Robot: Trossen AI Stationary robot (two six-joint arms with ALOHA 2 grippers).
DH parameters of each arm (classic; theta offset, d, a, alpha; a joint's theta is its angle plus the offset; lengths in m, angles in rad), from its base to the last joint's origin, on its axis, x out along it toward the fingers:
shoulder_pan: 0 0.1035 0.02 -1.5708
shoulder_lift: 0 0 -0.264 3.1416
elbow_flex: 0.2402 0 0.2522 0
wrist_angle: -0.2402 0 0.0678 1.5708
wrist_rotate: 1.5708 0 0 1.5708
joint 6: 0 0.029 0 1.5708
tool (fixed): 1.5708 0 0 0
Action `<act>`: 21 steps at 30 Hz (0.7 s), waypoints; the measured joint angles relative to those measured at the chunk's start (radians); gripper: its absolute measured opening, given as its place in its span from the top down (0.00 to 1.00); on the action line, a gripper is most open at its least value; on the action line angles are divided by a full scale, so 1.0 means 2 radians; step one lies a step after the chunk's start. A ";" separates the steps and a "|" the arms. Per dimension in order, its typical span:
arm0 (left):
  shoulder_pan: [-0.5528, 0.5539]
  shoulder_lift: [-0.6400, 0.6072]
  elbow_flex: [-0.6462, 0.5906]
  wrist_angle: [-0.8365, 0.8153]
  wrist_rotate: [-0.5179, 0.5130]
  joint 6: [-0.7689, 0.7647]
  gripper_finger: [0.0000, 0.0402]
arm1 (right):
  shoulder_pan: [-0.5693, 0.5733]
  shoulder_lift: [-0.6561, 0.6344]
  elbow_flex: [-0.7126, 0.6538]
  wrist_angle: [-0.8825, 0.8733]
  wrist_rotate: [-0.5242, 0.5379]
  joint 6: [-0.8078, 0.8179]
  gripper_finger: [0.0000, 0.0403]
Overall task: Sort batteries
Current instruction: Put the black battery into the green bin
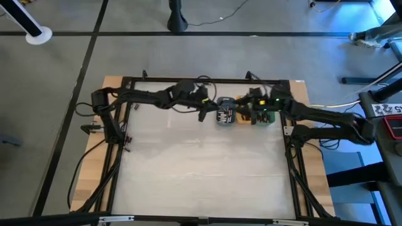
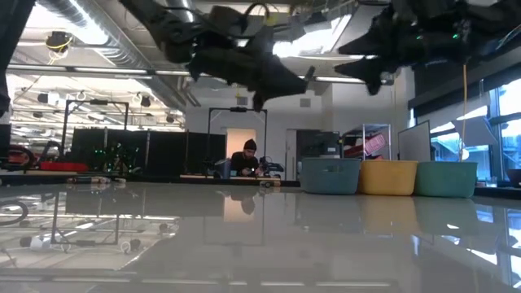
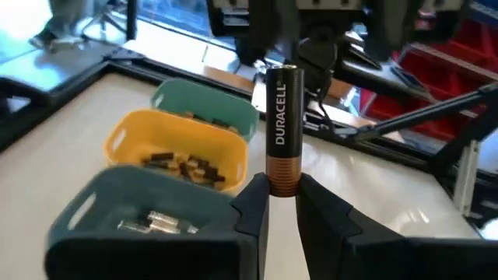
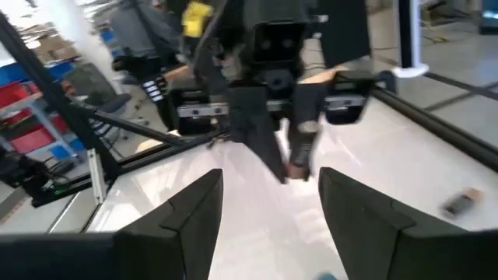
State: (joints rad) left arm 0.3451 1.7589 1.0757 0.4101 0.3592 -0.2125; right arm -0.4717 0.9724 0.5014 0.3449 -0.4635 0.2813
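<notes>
My left gripper [image 3: 283, 204] is shut on a black-and-copper Duracell battery [image 3: 283, 117], in the air beside the trays. In a row at the table's far edge stand a slate-blue tray [image 3: 93, 214] with silvery batteries [image 3: 152, 223], an orange tray [image 3: 140, 132] with dark batteries [image 3: 187, 166], and a green tray [image 3: 226, 109]. In the high view my left gripper [image 1: 203, 114] is just left of the slate-blue tray [image 1: 225, 117]. My right gripper [image 4: 270, 206] stands open and facing the left one, above the trays [image 1: 246, 105]. My left gripper pinches the battery's copper-coloured lower end [image 3: 283, 180] between its two fingertips [image 3: 253, 204]. The fingers come nearly level from the table's left and lie across the battery. The battery stands upright above the fingertips, lifted clear of the table.
A small dark cylinder [image 4: 462, 202], probably a battery, lies loose on the white table top. A black frame [image 1: 207, 81] runs around the table. The low view shows bare table surface [image 2: 260, 236] in front of the tray row [image 2: 388, 177].
</notes>
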 joint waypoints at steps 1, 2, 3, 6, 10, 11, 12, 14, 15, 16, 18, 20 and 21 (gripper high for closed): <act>0.001 -0.006 -0.017 0.014 -0.003 -0.010 0.88 | 0.006 0.019 0.000 0.020 0.000 0.000 0.46; 0.002 -0.011 -0.029 0.033 -0.005 -0.016 0.88 | 0.010 0.039 -0.001 0.039 0.001 0.001 0.46; 0.003 -0.015 -0.039 0.049 -0.009 -0.022 0.88 | 0.014 0.055 -0.001 0.058 0.001 0.001 0.46; 0.004 -0.022 -0.064 0.066 -0.012 -0.035 0.88 | 0.015 0.096 0.005 0.096 0.002 0.004 0.44; -0.003 -0.022 -0.074 0.067 -0.012 -0.036 0.87 | 0.013 0.140 0.014 0.122 0.014 0.014 0.35; -0.006 -0.022 -0.075 0.069 -0.012 -0.034 0.87 | 0.013 0.148 0.017 0.125 0.013 0.015 0.32; -0.007 -0.022 -0.077 0.069 -0.012 -0.032 0.87 | 0.013 0.157 0.023 0.128 0.013 0.015 0.30; -0.013 -0.022 -0.078 0.069 -0.012 -0.031 0.87 | 0.013 0.171 0.031 0.128 0.012 0.018 0.24; -0.015 -0.022 -0.078 0.072 -0.013 -0.030 0.87 | 0.013 0.177 0.035 0.126 0.009 0.019 0.22; -0.016 -0.022 -0.078 0.075 -0.013 -0.029 0.87 | 0.013 0.183 0.041 0.127 0.009 0.019 0.20; -0.020 -0.022 -0.078 0.079 -0.017 -0.022 0.87 | 0.014 0.191 0.048 0.130 -0.007 0.019 0.17; -0.021 -0.021 -0.077 0.078 -0.019 -0.020 0.87 | 0.014 0.197 0.057 0.133 -0.022 0.019 0.16; -0.021 -0.021 -0.077 0.080 -0.020 -0.021 0.87 | 0.014 0.199 0.058 0.131 -0.028 0.019 0.16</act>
State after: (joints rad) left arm 0.3038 1.7167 0.9207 0.5705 0.3189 -0.2536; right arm -0.4442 1.3704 0.6178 0.6069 -0.5194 0.3190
